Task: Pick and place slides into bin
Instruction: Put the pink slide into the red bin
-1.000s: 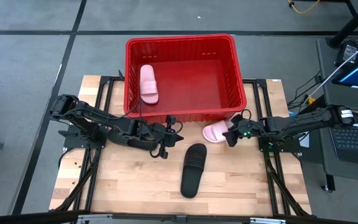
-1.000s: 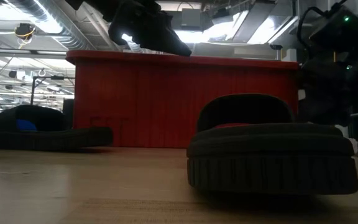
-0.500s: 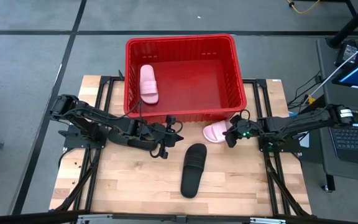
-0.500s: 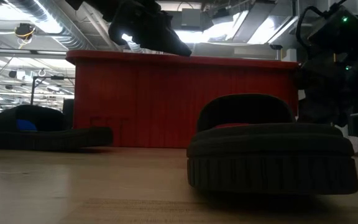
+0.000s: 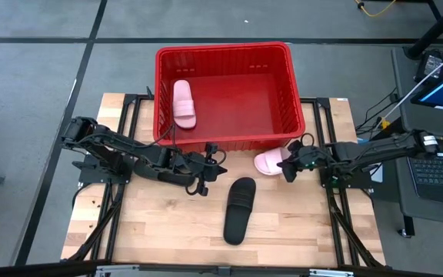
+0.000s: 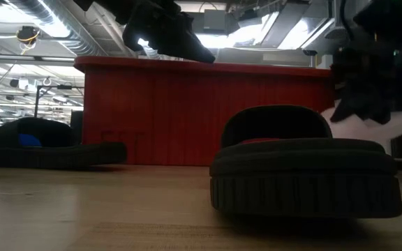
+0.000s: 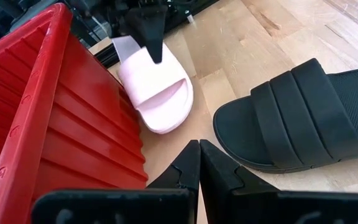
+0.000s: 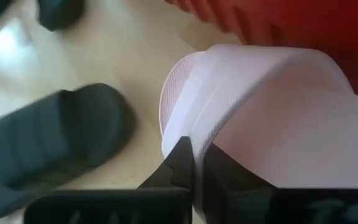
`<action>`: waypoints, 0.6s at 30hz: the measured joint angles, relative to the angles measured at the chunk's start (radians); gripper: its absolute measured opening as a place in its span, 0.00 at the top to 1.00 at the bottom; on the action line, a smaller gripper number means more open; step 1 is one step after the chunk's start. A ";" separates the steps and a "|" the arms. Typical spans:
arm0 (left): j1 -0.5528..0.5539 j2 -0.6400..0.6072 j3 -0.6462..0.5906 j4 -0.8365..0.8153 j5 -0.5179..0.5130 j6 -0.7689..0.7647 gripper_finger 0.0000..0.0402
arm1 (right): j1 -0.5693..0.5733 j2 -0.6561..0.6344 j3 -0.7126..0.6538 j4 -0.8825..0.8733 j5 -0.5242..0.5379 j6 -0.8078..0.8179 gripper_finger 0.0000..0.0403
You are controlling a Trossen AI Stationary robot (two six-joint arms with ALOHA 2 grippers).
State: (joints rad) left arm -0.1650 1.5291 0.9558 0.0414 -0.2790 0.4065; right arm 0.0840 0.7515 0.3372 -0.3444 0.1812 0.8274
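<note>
The red bin stands at the table's far middle, with one pink slide lying in its left part. A second pink slide is outside, by the bin's near right corner, and my right gripper is shut on it. A black slide lies flat on its sole on the wood nearer the front. Another dark slide lies on the table at the left of the low view. My left gripper hovers shut and empty before the bin's front wall. My right gripper pinches the pink slide's strap by its edge between its two fingers, one finger under the strap and the other outside it. The fingers come slanting down from the table's right. The heel end is raised; the strap end points toward the table's left and sits lower.
Black frame rails run along the table's left and right sides. A laptop and cables sit off the right edge. Bare wood lies in the near half around the black slide.
My right gripper has gone up a little with the pink slide's strap. The slide now shows pale and raised at the right of the low view, where it was hidden before.
</note>
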 joint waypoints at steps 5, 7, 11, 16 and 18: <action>0.000 0.000 0.000 0.000 -0.001 0.000 0.99 | 0.048 -0.002 0.083 -0.056 -0.001 0.006 0.97; -0.002 0.000 0.000 0.000 -0.001 0.000 1.00 | 0.075 -0.002 0.117 -0.082 -0.001 0.027 0.97; -0.013 0.000 0.000 0.000 -0.002 0.032 0.99 | 0.132 -0.002 0.184 -0.122 0.003 0.064 0.97; -0.037 0.000 0.000 0.012 -0.002 0.071 1.00 | 0.196 -0.001 0.240 -0.119 0.022 0.119 0.97; -0.048 0.000 0.000 0.040 -0.002 0.076 1.00 | 0.220 -0.001 0.257 -0.123 0.051 0.133 0.97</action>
State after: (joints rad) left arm -0.2127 1.5295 0.9558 0.0811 -0.2806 0.4827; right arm 0.3038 0.7506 0.5947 -0.4675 0.2323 0.9600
